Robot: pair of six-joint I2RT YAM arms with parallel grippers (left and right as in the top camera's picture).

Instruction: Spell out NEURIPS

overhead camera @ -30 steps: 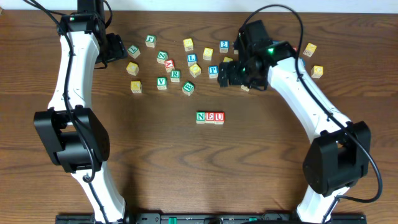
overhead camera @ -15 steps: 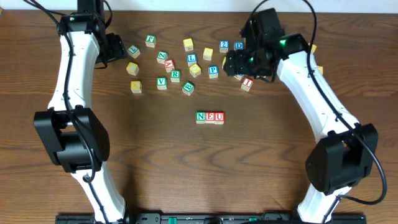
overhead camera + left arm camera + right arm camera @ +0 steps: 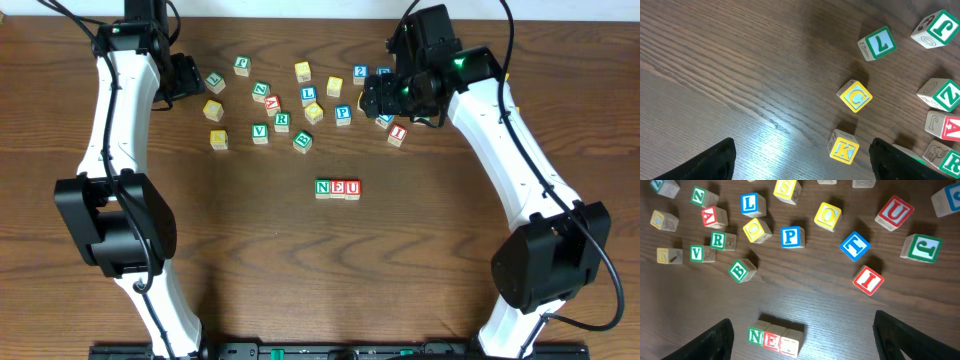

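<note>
Three cubes reading N, E, U stand in a row at mid-table, seen low in the right wrist view as the row. Loose among the scattered cubes lie the green R, red I, blue P and yellow S. My right gripper hangs open and empty above the back-right cubes. My left gripper is open at the back left, above a yellow K cube.
Other letter cubes crowd the back: L, V, B, T, a second red U, a green J. Two yellow cubes lie at the far right. A yellow C cube sits near the left gripper.
My right gripper has moved toward the back of the table, uncovering the red I cube on the wood. The left arm has stayed still.
</note>
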